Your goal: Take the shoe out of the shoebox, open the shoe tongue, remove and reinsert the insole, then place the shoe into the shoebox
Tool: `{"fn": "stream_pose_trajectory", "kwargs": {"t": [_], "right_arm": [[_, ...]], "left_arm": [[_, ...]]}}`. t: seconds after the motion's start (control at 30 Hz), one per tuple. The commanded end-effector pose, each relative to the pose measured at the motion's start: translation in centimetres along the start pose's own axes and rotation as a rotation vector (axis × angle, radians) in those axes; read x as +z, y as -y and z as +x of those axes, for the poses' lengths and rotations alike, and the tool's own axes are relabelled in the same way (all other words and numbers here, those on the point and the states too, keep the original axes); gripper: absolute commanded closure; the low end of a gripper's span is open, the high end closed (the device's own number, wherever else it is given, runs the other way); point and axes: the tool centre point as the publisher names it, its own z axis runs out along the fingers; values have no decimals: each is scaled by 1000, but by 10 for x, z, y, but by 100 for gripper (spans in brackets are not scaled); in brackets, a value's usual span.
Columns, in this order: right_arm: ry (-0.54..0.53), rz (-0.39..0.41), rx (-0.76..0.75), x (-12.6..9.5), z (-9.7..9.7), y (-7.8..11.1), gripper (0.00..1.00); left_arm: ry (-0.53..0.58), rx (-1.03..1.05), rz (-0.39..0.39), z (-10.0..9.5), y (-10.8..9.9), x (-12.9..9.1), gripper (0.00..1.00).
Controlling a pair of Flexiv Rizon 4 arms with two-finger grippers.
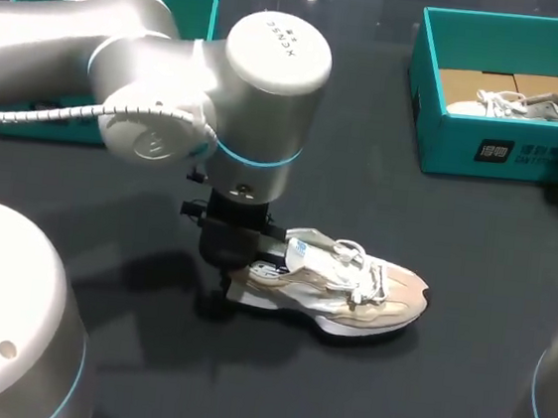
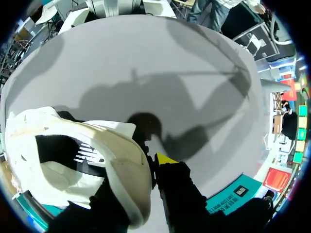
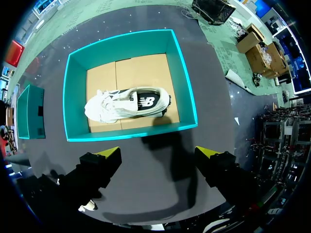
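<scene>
While left gripper (image 1: 245,268) clamps shoe (image 1: 350,288) heel, right gripper (image 3: 159,158) gapes over shoebox (image 3: 75,97) — second shoe (image 3: 126,104) inside.

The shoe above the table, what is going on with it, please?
The left end effector is shut on the heel of the shoe, which is held sole down just above the table, outside the shoebox. The right end effector hangs open above the shoebox, where a second shoe lies.
</scene>
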Motion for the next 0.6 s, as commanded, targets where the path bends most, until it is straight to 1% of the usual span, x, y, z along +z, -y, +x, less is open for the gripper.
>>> {"fn": "stream_pose_trajectory", "kwargs": {"t": [0.03, 0.23, 0.6], "right_arm": [[1, -1, 1, 0, 0, 0, 0], [1, -1, 1, 0, 0, 0, 0], [1, -1, 1, 0, 0, 0, 0]], "left_arm": [[-6, 0, 11, -6, -2, 12, 100], [-25, 13, 5, -10, 0, 22, 100], [-25, 18, 16, -14, -7, 41, 100]]}}
